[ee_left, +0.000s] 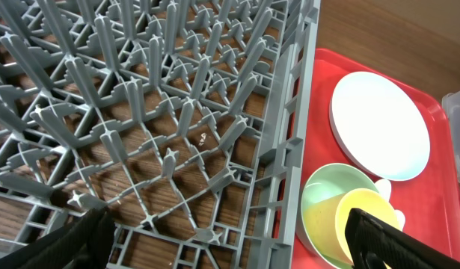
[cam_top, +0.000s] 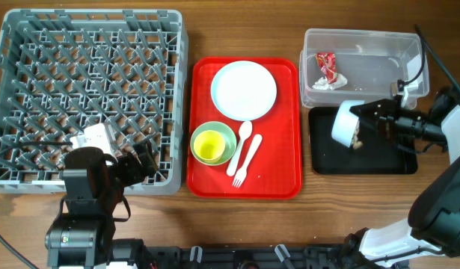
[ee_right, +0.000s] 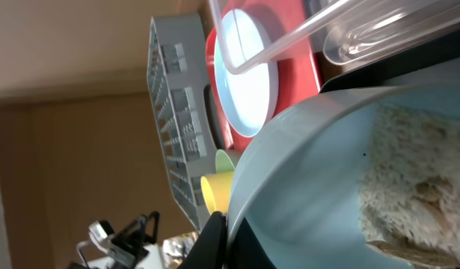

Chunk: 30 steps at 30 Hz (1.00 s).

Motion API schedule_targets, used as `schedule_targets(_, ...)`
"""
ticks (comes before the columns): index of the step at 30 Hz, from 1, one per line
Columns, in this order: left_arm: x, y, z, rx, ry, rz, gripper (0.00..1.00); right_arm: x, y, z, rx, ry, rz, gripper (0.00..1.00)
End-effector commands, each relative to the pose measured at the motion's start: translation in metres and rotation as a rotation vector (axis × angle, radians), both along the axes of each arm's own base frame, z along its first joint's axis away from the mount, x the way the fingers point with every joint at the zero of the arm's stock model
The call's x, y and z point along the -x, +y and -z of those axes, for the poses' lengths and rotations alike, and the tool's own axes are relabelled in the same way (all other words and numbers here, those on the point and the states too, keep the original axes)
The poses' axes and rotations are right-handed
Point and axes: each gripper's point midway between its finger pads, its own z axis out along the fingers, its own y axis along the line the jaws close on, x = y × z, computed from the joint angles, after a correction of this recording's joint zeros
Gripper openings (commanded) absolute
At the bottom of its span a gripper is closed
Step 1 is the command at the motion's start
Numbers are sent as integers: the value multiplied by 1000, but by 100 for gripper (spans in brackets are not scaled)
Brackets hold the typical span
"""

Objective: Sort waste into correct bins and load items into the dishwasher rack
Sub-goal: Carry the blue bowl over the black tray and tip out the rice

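Note:
My right gripper (cam_top: pixel 363 119) is shut on the rim of the pale blue bowl (cam_top: pixel 346 124), tipped on its side over the black tray (cam_top: pixel 362 161). Whitish rice scraps (ee_right: pixel 409 172) cling inside the bowl. The red-and-white wrapper (cam_top: pixel 326 68) lies in the clear tub (cam_top: pixel 364 63). The white plate (cam_top: pixel 244 90), the yellow cup (cam_top: pixel 209 145) inside the mint-green bowl (cam_top: pixel 226 131), and the white spoon (cam_top: pixel 243 142) and fork (cam_top: pixel 246 161) lie on the red tray (cam_top: pixel 215 179). My left gripper (cam_top: pixel 143 164) is open and empty over the grey rack's (cam_top: pixel 35 45) front right corner.
The rack's upright pegs (ee_left: pixel 177 112) fill the left wrist view; its right wall (ee_left: pixel 289 149) runs beside the red tray (ee_left: pixel 439 246). Wooden tabletop (cam_top: pixel 237 30) shows around everything.

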Motion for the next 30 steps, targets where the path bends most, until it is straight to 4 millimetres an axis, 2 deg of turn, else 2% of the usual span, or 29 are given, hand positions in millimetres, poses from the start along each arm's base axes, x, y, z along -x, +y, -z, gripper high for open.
schedule_targets(1, -1, -1, -8, -9, -22, 16, 100, 0, 1, -6, 45, -156, -77, 4)
schedule_targets(6, -1, -1, -8, -9, -22, 16, 100, 2, 8, -21, 10, -282, -108, 4)
schedule_targets(18, -2, -1, -8, -9, -22, 16, 100, 4, 9, -21, 79, -424, -174, 4)
schedule_targets(20, -2, -1, -8, -9, -22, 16, 100, 3, 9, -23, 63, -407, -161, 4)
schedule_targets(23, -2, -1, -8, -9, -22, 16, 100, -4, 10, -40, -56, -396, -84, 4)
schedule_targets(25, -1, -1, -8, -10, -22, 16, 100, -15, -4, -46, -173, -265, 26, 4)
schedule_targets(27, -1, -1, -8, -10, -22, 16, 100, -19, -21, -46, -182, -248, 84, 4)
schedule_targets(30, -2, -1, -8, -10, -22, 16, 100, -14, -45, -26, -96, -147, 150, 4)
